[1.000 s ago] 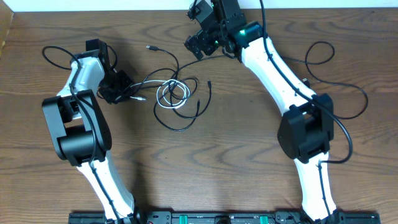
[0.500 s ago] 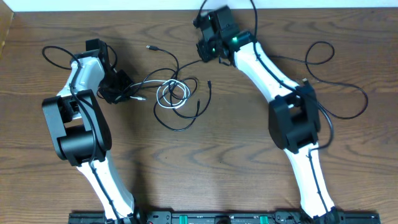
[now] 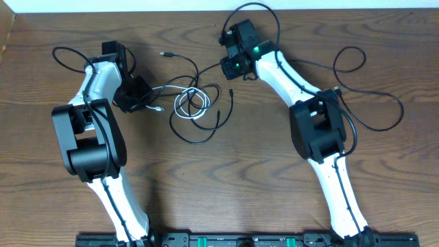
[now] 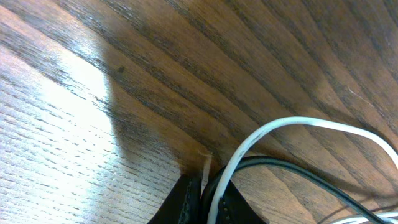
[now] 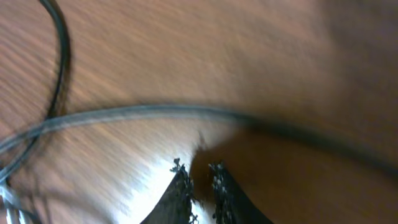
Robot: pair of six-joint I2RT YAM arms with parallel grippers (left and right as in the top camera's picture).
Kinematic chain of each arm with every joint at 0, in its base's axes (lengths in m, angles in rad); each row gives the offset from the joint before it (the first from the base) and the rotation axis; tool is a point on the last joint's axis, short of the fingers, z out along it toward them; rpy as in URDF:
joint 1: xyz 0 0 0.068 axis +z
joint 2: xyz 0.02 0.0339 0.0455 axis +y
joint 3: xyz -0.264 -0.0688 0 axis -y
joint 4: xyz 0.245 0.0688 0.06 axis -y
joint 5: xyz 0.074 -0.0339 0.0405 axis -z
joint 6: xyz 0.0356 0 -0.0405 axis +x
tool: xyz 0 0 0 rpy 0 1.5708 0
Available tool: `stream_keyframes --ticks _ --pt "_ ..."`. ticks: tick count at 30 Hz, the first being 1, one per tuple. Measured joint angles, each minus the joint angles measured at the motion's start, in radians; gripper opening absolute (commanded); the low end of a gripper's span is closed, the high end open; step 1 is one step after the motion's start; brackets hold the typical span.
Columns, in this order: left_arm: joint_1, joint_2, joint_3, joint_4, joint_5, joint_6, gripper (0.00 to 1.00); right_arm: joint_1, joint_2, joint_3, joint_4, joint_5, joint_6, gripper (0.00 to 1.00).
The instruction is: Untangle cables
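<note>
Overhead view of a dark wood worktop (image 3: 226, 178) w/ two white-and-black robot arms reaching in from the near edge. A loose tangle of thin cables lies at centre, btwn the two hands.

The white cable (image 3: 186, 103) is coiled in small loops in the middle of the tangle. The black cables (image 3: 199, 137) loop around and across it. One plug end (image 3: 166, 53) lies toward the far edge, and a second plug end (image 3: 232, 91) is just right of the coil.

The left hand (image 3: 140, 96) sits at the tangle's left side. Its wrist view shows the fingertips (image 4: 186, 202) nearly together, pinching the white cable (image 4: 292, 122), which arcs up and off to the right. A black cable (image 4: 298, 174) runs just below it, beside the other finger.

The right hand (image 3: 230, 66) is at the tangle's upper right, near the far edge. Its wrist view is blurred. The hand is narrow, fingertips (image 5: 177, 193) almost touching, w/ nothing seen btwn them. A black cable (image 5: 155, 113) crosses the worktop just beyond the tips, apart from them.
</note>
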Motion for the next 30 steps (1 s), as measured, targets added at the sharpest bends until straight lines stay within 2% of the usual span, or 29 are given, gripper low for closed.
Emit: stream_keyframes --ticks 6,13,22,30 --pt "0.0 0.0 0.0 0.0 0.0 0.0 0.13 -0.059 -0.024 0.008 -0.204 -0.034 0.062 0.08" --pt "0.0 0.0 0.0 0.001 0.0 0.0 0.13 -0.093 -0.013 0.045 -0.22 -0.113 0.075 0.03" --pt "0.0 0.0 0.0 0.002 0.0 0.0 0.13 -0.037 -0.001 0.084 0.101 -0.064 0.065 0.02" --pt "0.0 0.0 0.0 0.002 0.0 0.0 0.14 0.025 0.029 -0.023 0.278 0.027 0.064 0.04"
